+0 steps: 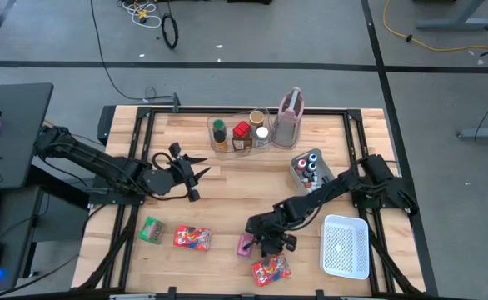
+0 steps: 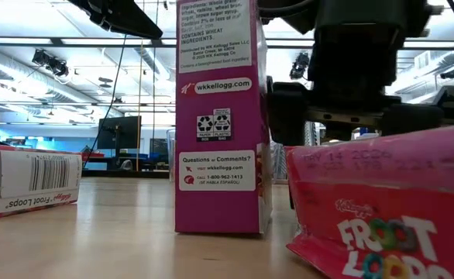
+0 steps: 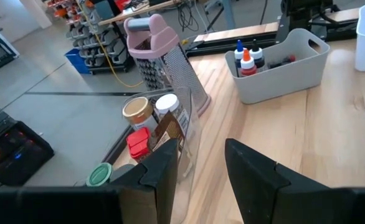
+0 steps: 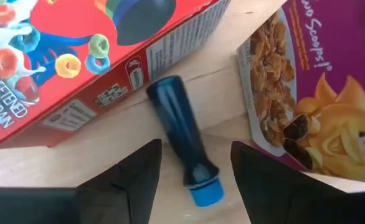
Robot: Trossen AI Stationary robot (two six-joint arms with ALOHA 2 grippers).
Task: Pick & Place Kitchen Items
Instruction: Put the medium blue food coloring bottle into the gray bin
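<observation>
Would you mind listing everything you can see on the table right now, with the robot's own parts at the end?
Froot Loops boxes: two, red, front edge, one left and one right.
Green box: one, front left.
Purple cereal box: one, front centre.
Blue bottle: one, lying between red and purple boxes.
Clear bin: one, back centre, holding jars.
Grater: one, pink-handled, beside the bin.
Grey caddy: one, holding small bottles.
White basket: one, front right.
Left gripper: open, mid-left.
Right gripper: open, over the blue bottle.

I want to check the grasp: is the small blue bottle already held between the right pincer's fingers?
No, the blue bottle lies flat on the wooden table, and the right pincer hovers open above it without touching.
</observation>
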